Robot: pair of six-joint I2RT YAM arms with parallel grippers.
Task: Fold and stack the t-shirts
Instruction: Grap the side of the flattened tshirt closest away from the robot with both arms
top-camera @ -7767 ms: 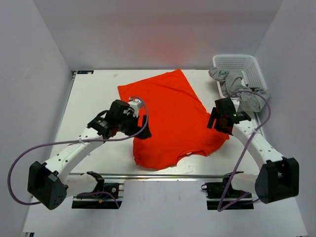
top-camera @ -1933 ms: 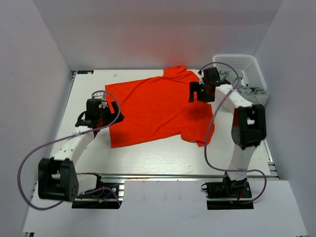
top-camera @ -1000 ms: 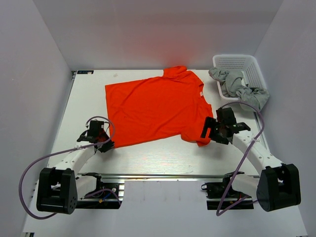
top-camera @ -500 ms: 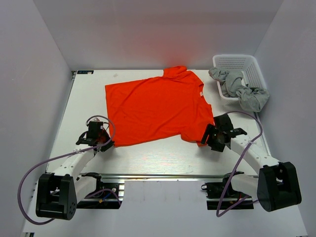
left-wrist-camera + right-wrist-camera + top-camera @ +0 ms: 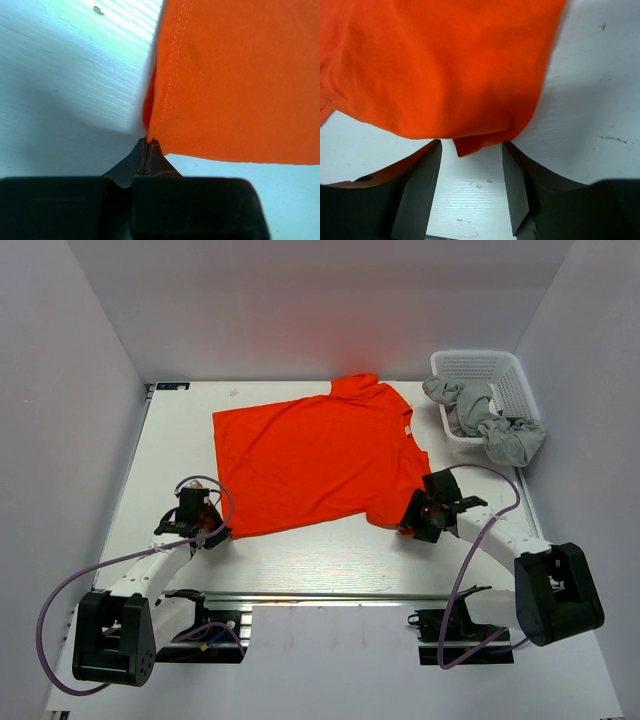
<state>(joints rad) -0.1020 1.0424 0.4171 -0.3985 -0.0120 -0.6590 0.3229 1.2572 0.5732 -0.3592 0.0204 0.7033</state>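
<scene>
Orange-red cloth fills part of both wrist views. The left gripper (image 5: pixel 148 144) is pressed together on the near-left hem corner of the orange t-shirt (image 5: pixel 315 460), while the right gripper (image 5: pixel 471 146) stands spread, the near-right sleeve tip lying between its fingers but not nipped. The shirt lies flat on the surface (image 5: pixel 320 565), so I judge the first fold is being set up. Next the right should close on the sleeve, then both should lift and carry the near edge away. Farther off, the white basket (image 5: pixel 478 362) holds crumpled grey t-shirts (image 5: pixel 488 420), which spill over its near rim.
</scene>
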